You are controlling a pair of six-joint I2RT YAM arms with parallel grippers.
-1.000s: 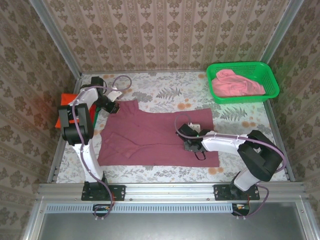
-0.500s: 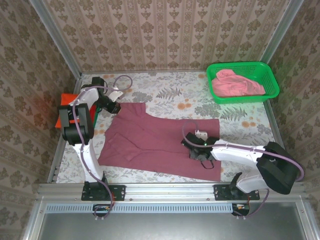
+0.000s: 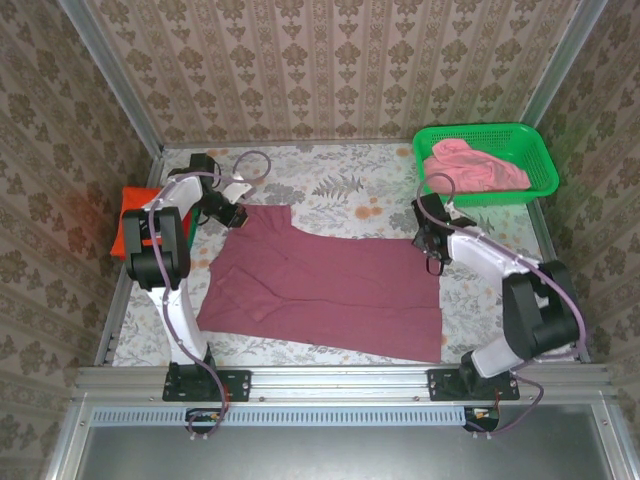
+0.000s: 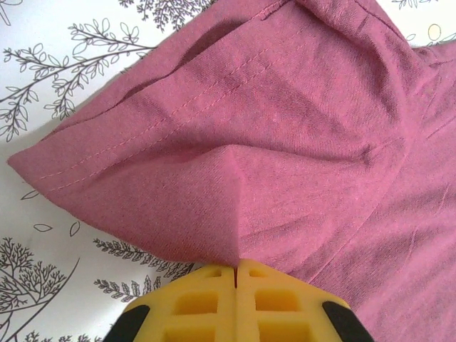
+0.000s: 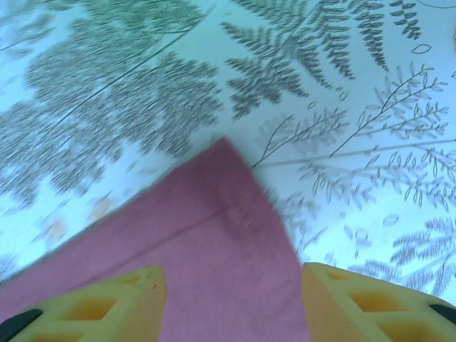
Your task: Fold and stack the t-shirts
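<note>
Maroon t-shirt (image 3: 320, 290) is spread mostly flat across the middle of the table (image 3: 340, 185), w/ some wrinkles in its left half. No lettering can be made out on the side that's up. The hem edge is laid toward the near-right, w/ the near-right corner close to the table's front rail.

Far-left corner of the shirt is clamped by the left pincer (image 3: 232, 215). In the wrist cam its yellow fingers (image 4: 206, 306) are pressed together, no gap btwn them, & a peaked fold of maroon cloth is pinched right at the tips, the stitched edge running off to the left.

Right pincer (image 3: 432, 243) is held over the shirt's far-right corner, nr the basket. Its fingers (image 5: 92, 310) are set apart, w/ the pointed cloth corner lying flat on the table btwn them. Contact w/ the cloth can't be told.

Pink t-shirt (image 3: 470, 168) is heaped unfolded in the green mesh basket (image 3: 485, 130) at the table's far-right corner. Orange t-shirt (image 3: 128, 215) is seen at the left edge, lying across the rail, partly hidden by the left arm; whether it's folded can't be told.
</note>
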